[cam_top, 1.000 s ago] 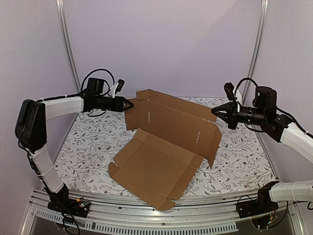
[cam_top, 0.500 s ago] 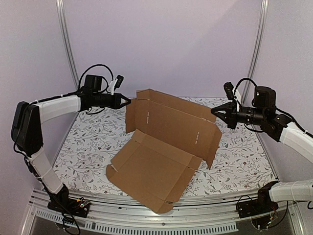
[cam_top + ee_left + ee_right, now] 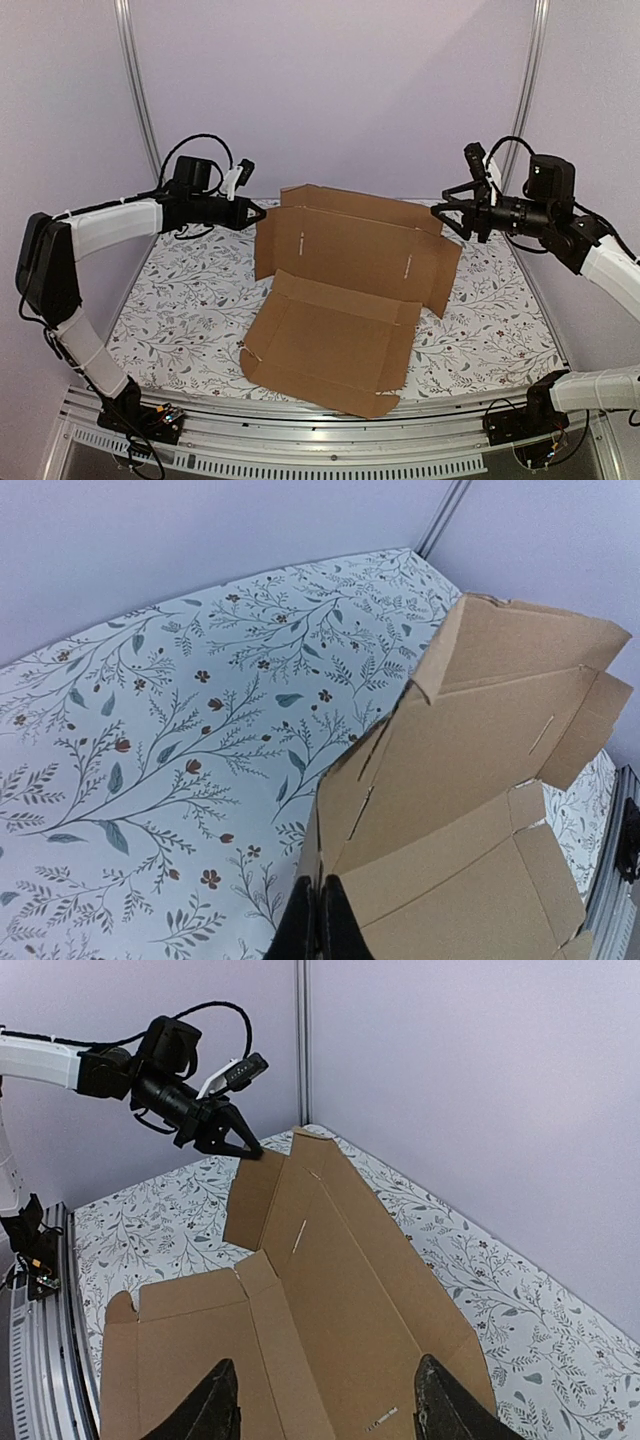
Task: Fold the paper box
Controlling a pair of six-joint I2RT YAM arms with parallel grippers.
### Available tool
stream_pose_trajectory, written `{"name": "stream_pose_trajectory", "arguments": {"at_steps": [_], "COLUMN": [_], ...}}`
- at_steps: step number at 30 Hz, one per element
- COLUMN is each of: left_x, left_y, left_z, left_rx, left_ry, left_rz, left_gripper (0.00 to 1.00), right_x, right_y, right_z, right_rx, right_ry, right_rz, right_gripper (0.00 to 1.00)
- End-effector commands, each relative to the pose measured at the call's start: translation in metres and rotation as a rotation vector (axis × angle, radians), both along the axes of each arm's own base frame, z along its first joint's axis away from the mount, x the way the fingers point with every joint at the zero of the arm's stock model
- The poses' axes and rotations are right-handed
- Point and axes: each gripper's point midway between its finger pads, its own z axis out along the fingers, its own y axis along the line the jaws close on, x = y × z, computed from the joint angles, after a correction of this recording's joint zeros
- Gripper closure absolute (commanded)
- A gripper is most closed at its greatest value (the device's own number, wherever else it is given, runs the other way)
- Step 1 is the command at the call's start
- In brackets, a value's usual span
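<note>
The paper box (image 3: pixel 340 300) is a brown die-cut cardboard sheet, half folded. Its back panel stands up, its side flaps angle forward, and its front panel lies flat toward the near edge. My left gripper (image 3: pixel 260 212) is shut on the top corner of the left side flap; in the left wrist view the flap's edge (image 3: pixel 330 780) runs straight into the pinched fingertips (image 3: pixel 308 920). My right gripper (image 3: pixel 452 212) hangs open just above the box's right end, touching nothing. From the right wrist the box (image 3: pixel 330 1290) fills the space below the spread gripper (image 3: pixel 325 1405), and the left gripper (image 3: pixel 252 1150) shows at the far corner.
A floral cloth (image 3: pixel 180 290) covers the table. A metal rail (image 3: pixel 300 450) runs along the near edge with both arm bases on it. Purple walls and two slanted metal posts (image 3: pixel 135 90) close in the back and sides.
The left gripper closed on the left flap's corner. The right gripper opened, let go of the right end and rose slightly. The box shifted right and its front panel swung rightward.
</note>
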Motion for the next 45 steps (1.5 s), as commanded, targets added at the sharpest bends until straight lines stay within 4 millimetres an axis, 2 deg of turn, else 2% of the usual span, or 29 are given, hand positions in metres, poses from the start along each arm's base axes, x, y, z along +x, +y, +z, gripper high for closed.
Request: {"name": "stream_pose_trajectory", "arguments": {"at_steps": [1,5,8,14,23,35,45], "left_x": [-0.015,-0.022,-0.028,-0.036,-0.039,-0.043,-0.045], "left_y": [-0.006,-0.009,-0.011,-0.012,-0.013,-0.015,-0.016], "left_z": [0.013,0.014,0.015,0.013,0.018,0.017,0.017], "left_rx": [0.056,0.081,0.106,0.136,0.154,0.173,0.189], "left_ry": [-0.069,-0.086,-0.102,-0.119,-0.143,-0.158,-0.167], "left_rz": [0.015,0.021,0.024,0.034,0.033,0.029,0.026], "left_gripper": [1.0,1.0,1.0,1.0,1.0,1.0,1.0], "right_x": [0.004,0.015,0.028,0.05,0.085,0.117,0.128], "right_y": [0.003,0.011,0.018,0.032,0.047,0.062,0.073], "right_z": [0.032,0.052,0.052,0.035,0.0,-0.038,-0.067], "right_rx": [-0.015,-0.034,-0.084,-0.214,-0.386,-0.494,-0.562], "right_ry": [-0.045,-0.041,-0.008,0.016,0.06,0.114,0.164], "right_rz": [0.009,0.03,0.029,0.063,0.075,0.098,0.14], "right_gripper": [0.4,0.38,0.36,0.36,0.37,0.39,0.46]}}
